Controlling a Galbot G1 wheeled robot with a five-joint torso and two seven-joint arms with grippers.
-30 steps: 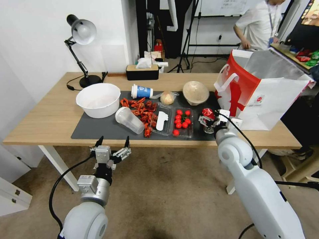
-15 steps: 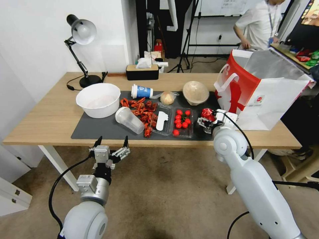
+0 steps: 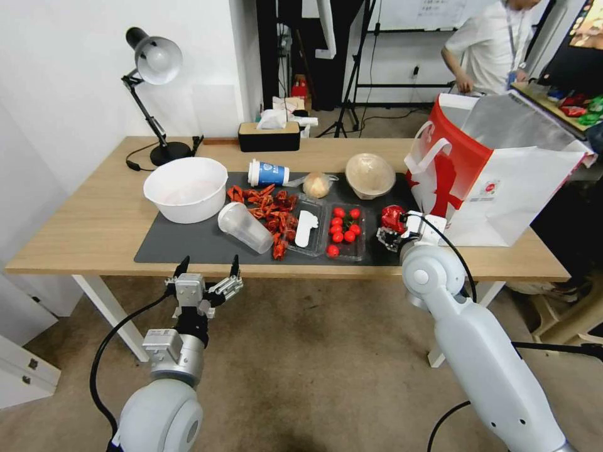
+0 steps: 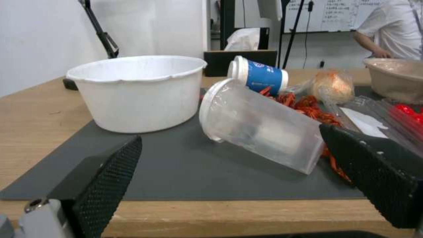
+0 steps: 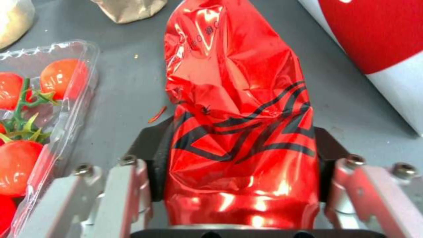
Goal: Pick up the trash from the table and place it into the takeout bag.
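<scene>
Two black pads of the right gripper (image 5: 240,155) clamp the crumpled red foil packet (image 5: 238,109) beside the white-and-red paper takeout bag (image 3: 496,182), seemingly on the grey mat (image 3: 188,242); the left gripper (image 3: 207,276) hangs spread, far from the bag.

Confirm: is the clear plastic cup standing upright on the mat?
No. The clear plastic cup lies on its side on the dark mat, beside the white bowl.

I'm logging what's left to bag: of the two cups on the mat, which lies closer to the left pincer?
The clear cup, on its side at the mat's near part. The paper cup lies farther back, past the crayfish shells. The left pincer hangs open before the table edge.
</scene>
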